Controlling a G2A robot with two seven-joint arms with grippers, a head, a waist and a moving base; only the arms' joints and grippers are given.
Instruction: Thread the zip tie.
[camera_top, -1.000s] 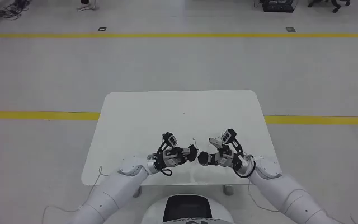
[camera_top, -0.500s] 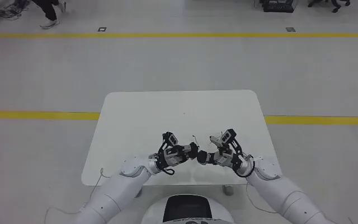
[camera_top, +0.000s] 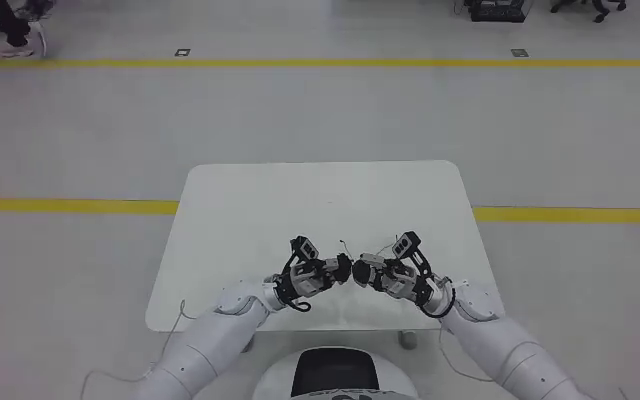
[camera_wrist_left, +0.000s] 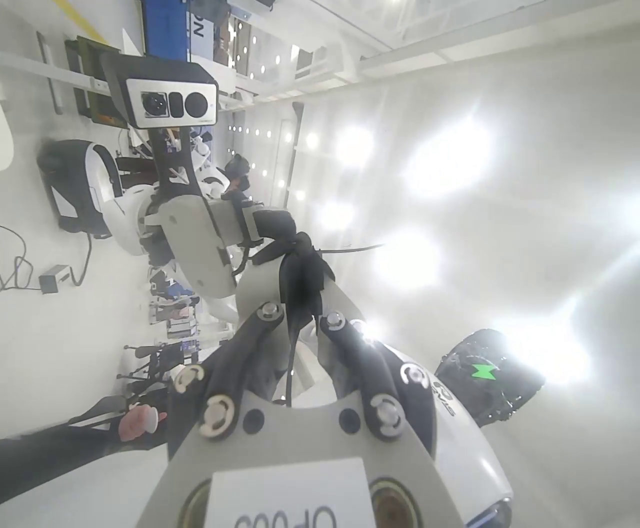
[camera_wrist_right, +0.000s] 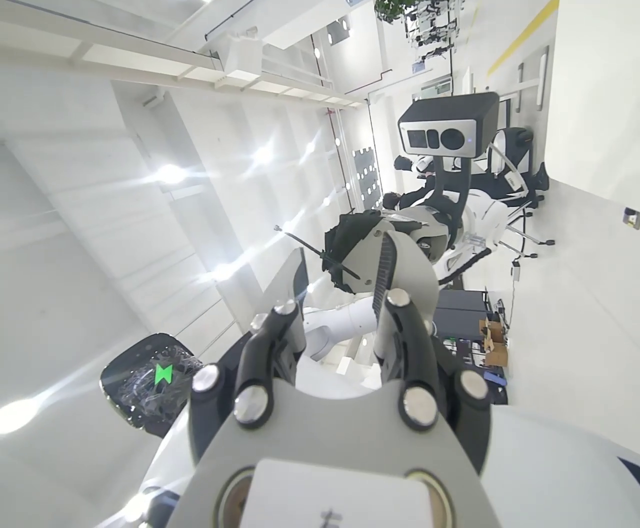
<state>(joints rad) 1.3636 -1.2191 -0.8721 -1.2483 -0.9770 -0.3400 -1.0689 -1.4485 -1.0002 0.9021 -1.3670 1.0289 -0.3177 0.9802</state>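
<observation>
Both arms hover over the front part of the white table, fingertips almost meeting. My left gripper is shut on a thin black zip tie, whose free tail pokes out past the fingertips and shows as a fine line in the top view. My right gripper faces it with its fingers apart. In the right wrist view the zip tie runs across the gap between those fingers, with the left gripper's black pads just beyond. I cannot tell whether the right fingers touch the tie.
The table top around the grippers is bare white, with its front edge just below the arms. Yellow floor lines run past both sides of the table.
My right gripper has barely moved, but its fingers have partly closed. The left gripper has barely shifted and still holds the tie.
</observation>
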